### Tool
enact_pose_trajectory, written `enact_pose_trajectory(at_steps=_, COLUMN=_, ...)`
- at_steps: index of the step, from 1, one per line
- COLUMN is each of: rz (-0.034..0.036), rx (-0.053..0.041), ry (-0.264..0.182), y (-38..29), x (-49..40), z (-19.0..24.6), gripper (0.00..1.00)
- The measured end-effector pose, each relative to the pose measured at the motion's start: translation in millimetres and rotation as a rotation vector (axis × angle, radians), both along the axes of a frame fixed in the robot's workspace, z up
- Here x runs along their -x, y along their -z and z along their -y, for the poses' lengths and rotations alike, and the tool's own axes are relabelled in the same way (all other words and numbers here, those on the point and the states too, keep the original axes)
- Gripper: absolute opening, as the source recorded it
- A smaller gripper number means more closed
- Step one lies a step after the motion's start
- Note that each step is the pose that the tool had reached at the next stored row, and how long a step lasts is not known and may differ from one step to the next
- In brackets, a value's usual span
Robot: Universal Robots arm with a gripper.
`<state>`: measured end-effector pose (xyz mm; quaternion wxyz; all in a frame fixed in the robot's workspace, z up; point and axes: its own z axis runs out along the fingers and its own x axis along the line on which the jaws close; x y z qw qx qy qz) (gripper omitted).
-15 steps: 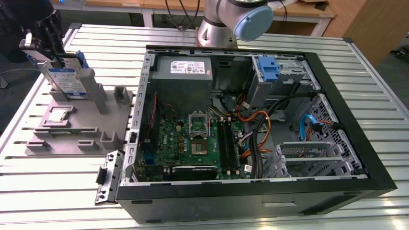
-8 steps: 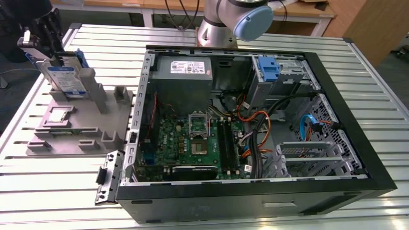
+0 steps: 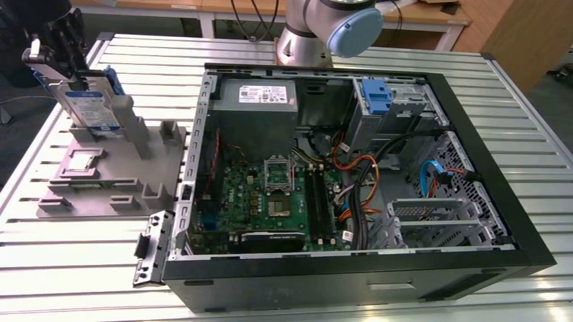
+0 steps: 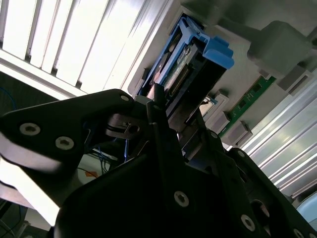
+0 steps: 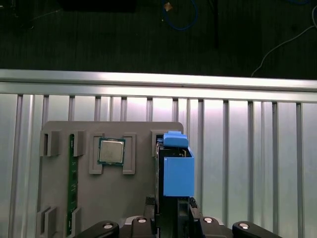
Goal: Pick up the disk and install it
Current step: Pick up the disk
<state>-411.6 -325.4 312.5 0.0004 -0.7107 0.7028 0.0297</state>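
Blue-railed disk (image 3: pixel 90 104) stands upright in its grey holder (image 3: pixel 98 181), long axis vertical; pincer (image 5: pixel 172 204) looks clamped across its upper edge.

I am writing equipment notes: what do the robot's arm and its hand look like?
The silver-grey tubular metal arm carries a rounded light-blue joint cap. The hand is matte black, built of angular plates fastened with small silver screw heads, as both wrist views show.
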Motion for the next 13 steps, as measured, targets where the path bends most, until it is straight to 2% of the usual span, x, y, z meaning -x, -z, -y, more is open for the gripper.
enact_pose_trajectory(at_steps=8, rz=-0.0001, rx=0.0000, ry=0.000, y=-0.2, x=0.0, z=0.0, gripper=0.35)
enact_pose_trajectory(at_steps=13, rz=-0.0001, rx=0.0000, ry=0.000, y=-5.3, x=0.0, z=0.0, gripper=0.35)
